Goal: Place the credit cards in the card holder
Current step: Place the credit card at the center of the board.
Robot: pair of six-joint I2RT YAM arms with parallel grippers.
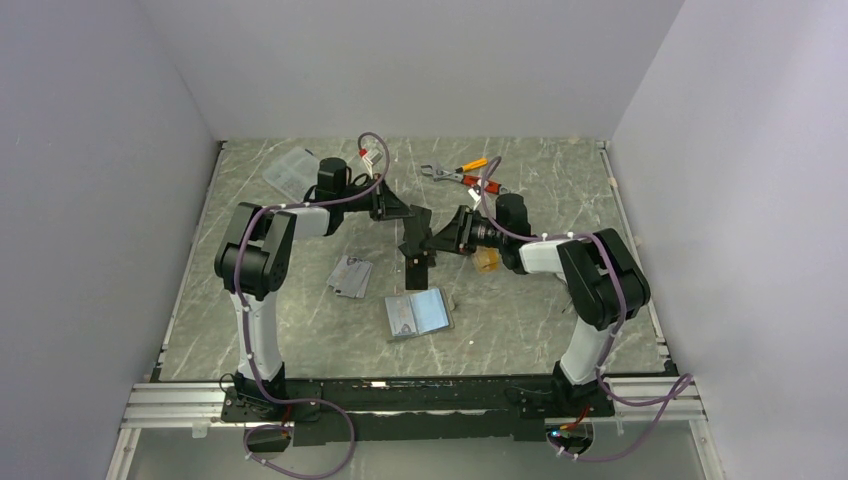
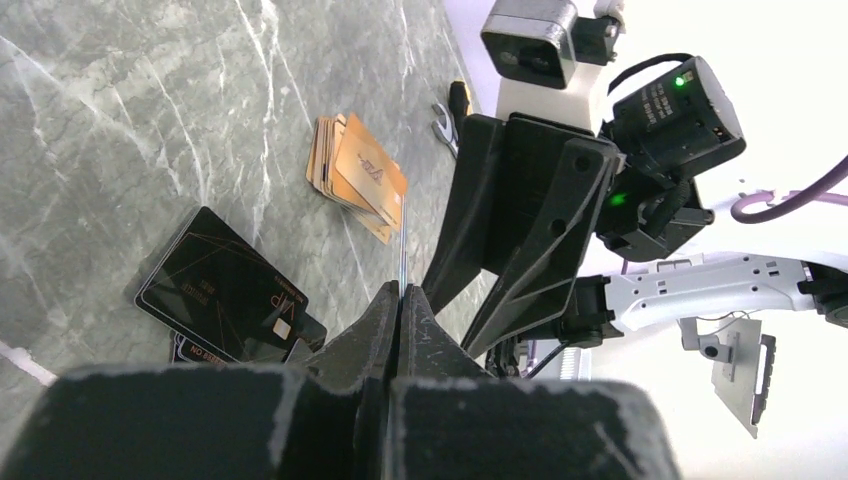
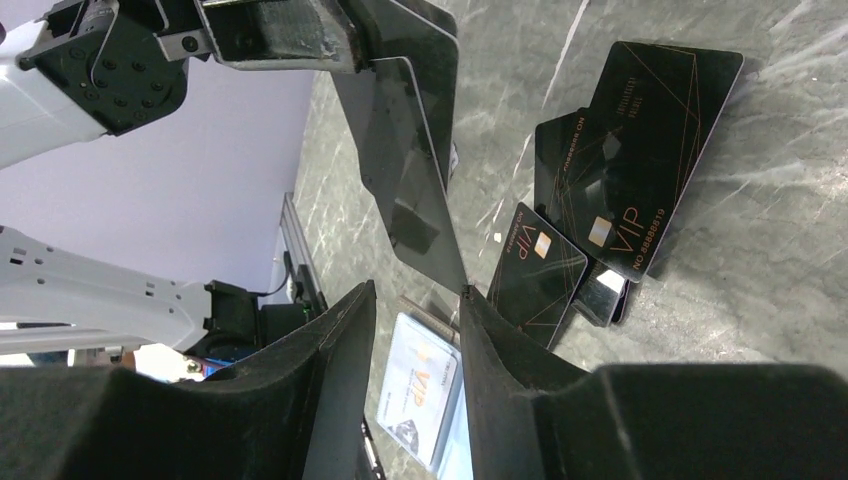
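My left gripper (image 2: 400, 295) is shut on a black credit card (image 3: 410, 190), which shows edge-on in the left wrist view and hangs above the table. My right gripper (image 3: 412, 300) is open; the card's lower corner touches the tip of one finger (image 3: 490, 330). In the top view both grippers meet at mid-table, the left (image 1: 405, 218) and the right (image 1: 443, 242). More black cards (image 3: 620, 180) lie on the table, with an orange-gold stack (image 2: 360, 175) and silvery ones (image 1: 350, 277) nearby. The card holder (image 1: 418, 313) lies open nearer the arm bases, a silvery VIP card (image 3: 425, 385) in its lining.
An orange-handled wrench and pliers (image 1: 460, 172) lie at the back of the table. A clear plastic compartment box (image 1: 288, 172) stands at the back left. White walls close in the table on three sides.
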